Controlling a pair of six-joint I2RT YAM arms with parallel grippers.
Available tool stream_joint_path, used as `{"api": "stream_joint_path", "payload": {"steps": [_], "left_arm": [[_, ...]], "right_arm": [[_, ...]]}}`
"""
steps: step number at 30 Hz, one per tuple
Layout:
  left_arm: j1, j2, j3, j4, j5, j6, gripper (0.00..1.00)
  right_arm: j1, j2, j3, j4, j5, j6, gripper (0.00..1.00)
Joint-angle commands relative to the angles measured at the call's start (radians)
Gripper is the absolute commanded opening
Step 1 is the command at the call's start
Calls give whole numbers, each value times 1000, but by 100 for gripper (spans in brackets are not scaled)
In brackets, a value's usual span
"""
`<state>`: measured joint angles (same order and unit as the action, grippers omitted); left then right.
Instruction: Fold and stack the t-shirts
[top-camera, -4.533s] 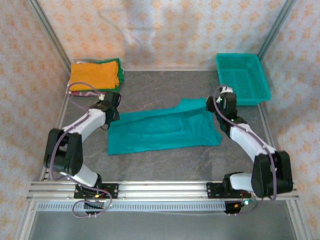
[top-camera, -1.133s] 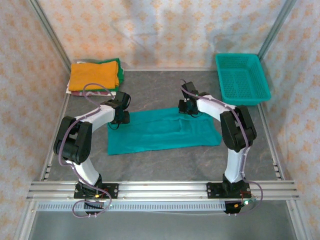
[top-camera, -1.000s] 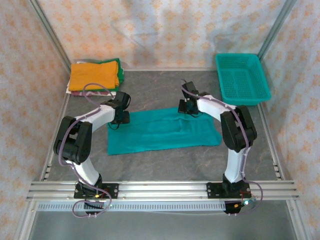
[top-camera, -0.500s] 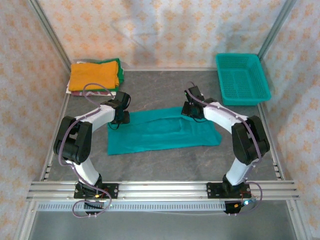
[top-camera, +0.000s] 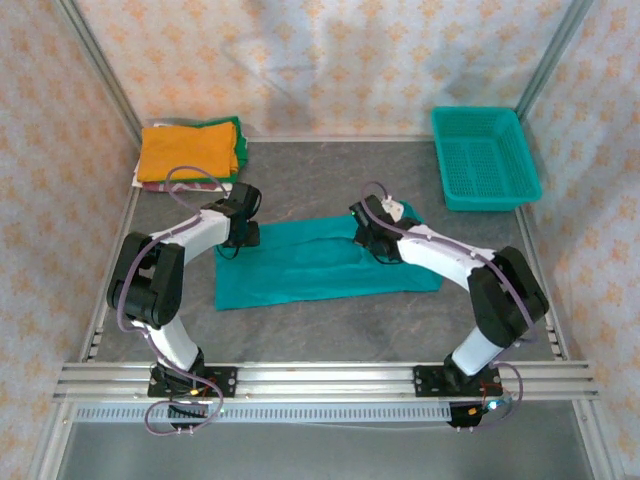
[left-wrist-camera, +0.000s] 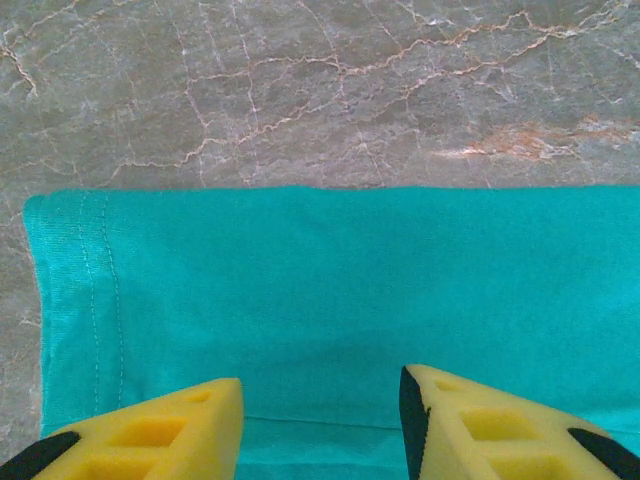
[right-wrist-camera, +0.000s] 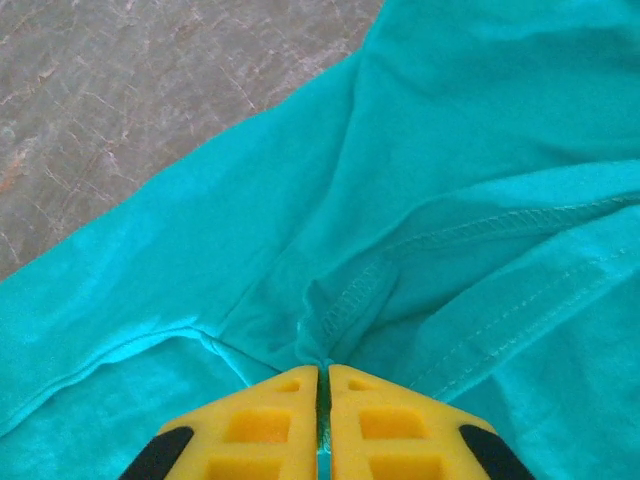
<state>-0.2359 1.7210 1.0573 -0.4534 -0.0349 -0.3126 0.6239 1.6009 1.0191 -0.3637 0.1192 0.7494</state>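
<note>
Above the flat teal cloth t-shirt (top-camera: 300, 275), left fingers (left-wrist-camera: 170, 430) stand apart; right fingers (right-wrist-camera: 270, 420) clamp its seam fold, pinch barely visible.

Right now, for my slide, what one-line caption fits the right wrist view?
Right gripper closed on a raised fold of the teal t-shirt, which is spread on the grey marbled table.

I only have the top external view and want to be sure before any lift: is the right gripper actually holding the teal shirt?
Observer: Yes. On the right wrist view the right gripper is shut, with a seam fold of the teal t-shirt pinched at its tips.
Operator: And the left one?
Observer: On the left wrist view the left gripper is open, jaws apart, over the shirt near its stitched hem.
</note>
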Motion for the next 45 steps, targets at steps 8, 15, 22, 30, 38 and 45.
{"api": "stream_joint_path", "payload": {"steps": [8,15,22,30,38,45], "left_arm": [[-8,21,-13,27,-28,-2,45],[-7,10,15,22,-36,10,45],[-7,30,61,0,-24,18,45],[-7,-15,28,-14,-57,27,45],[-7,-17,23,-18,-57,24,45],[-8,-15,31,-19,-54,23,45]], "right_arm": [[31,-197,-144,33,137,68,24],[-129,-188,-55,47,6,-65,21],[-196,157,289,-186,-95,-232,16],[-215,302,415,-359,-142,-318,14],[-216,213,245,-363,-240,-365,12],[-216,105,131,-388,-290,-374,10]]}}
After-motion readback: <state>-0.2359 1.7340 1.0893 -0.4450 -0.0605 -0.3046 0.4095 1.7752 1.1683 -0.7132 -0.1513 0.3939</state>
